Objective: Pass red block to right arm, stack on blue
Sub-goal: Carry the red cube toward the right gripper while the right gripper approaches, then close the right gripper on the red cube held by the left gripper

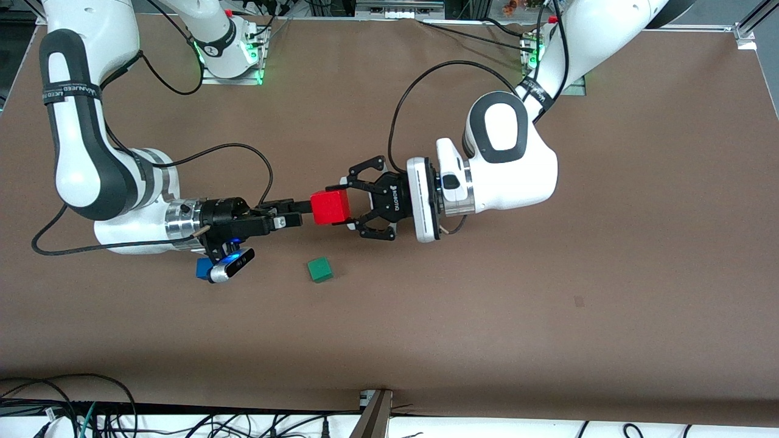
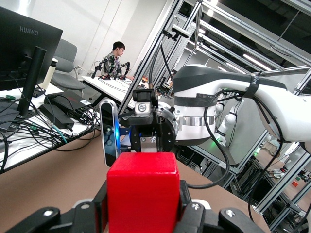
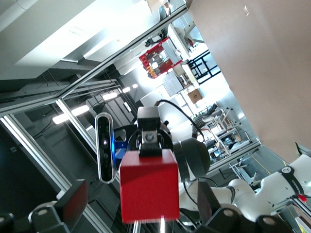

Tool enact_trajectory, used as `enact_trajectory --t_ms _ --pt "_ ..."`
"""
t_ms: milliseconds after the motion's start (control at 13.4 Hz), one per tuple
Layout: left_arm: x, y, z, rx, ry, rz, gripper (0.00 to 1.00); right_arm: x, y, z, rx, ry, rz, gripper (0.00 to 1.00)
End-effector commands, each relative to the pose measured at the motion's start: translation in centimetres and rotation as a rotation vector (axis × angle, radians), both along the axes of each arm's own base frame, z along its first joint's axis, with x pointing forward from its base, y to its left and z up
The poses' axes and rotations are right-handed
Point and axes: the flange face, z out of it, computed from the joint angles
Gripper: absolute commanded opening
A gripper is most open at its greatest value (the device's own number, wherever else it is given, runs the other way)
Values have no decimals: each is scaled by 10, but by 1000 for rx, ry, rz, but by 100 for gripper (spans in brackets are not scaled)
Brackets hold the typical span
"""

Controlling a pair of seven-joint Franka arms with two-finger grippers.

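The red block (image 1: 330, 207) is in the air over the middle of the table, between my two grippers. My left gripper (image 1: 342, 205), the black claw-like one, is shut on it; in the left wrist view its pads press both sides of the block (image 2: 143, 194). My right gripper (image 1: 306, 212), with slim black fingers, is open at the block's free face. In the right wrist view the block (image 3: 148, 187) sits between its fingers (image 3: 74, 200) with a gap on each side. The blue cube (image 1: 201, 268) lies on the table, partly hidden under the right wrist camera.
A green cube (image 1: 319, 269) lies on the brown table (image 1: 548, 304), farther from the front camera than the red block. The arm bases stand along the table's top edge. Cables trail from both wrists.
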Motion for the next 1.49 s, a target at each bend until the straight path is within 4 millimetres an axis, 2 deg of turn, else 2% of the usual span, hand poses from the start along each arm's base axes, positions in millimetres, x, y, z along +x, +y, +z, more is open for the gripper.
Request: enact_trajectory --t_ms 0,448,672,970,1418 --pt "6 -18 -2 -35 -8 29 0 -3 10 2 28 19 -23 100" --pt "7 -19 -7 -30 -4 30 0 -3 10 3 33 19 -22 92" --pt "7 -19 -7 -30 -4 30 0 -2 5 2 35 20 -24 91" --pt "6 -19 -7 -31 -3 30 0 -1 2 -8 33 15 -22 89" --pt "6 -20 -7 -31 -3 28 0 0 0 -9 28 15 -22 77"
